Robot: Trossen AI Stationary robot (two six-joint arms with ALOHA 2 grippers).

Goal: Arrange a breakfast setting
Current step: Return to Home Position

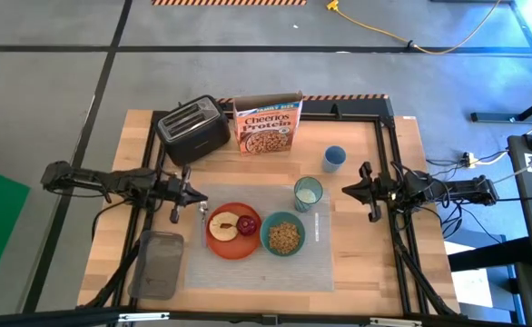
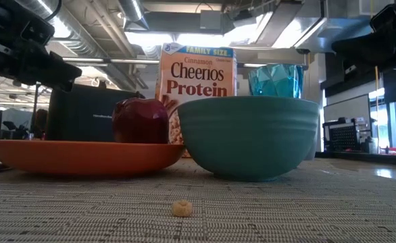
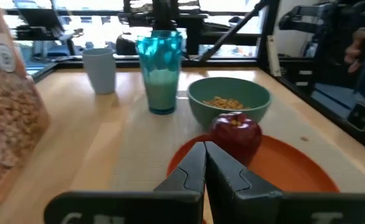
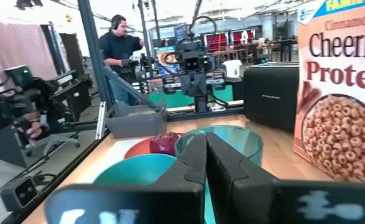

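A breakfast setting sits between two closed claws. The left gripper (image 1: 199, 193) hovers at the left edge of a pale ribbed rectangular placemat (image 1: 248, 271), its two dark fingers pressed together and holding nothing. The right gripper (image 1: 348, 191) faces it from just off the mat's right edge, also pinched shut and empty. Silver cutlery (image 1: 202, 216) lies just by the left gripper's tips. Next to it is a round orange plate (image 1: 225, 248) carrying a bagel half (image 1: 221, 227), with a small red apple (image 1: 247, 224) on the side away from that gripper. Just beside the plate, a smaller teal bowl (image 1: 267, 238) is filled with tan cereal rings. One loose cereal ring (image 2: 180, 208) lies on the mat. A translucent green tumbler (image 1: 308, 193), about half full of white milk, stands near the right gripper's tips. A small pale blue cup (image 1: 334, 158) stands off the mat near the right gripper, and its contents cannot be made out.
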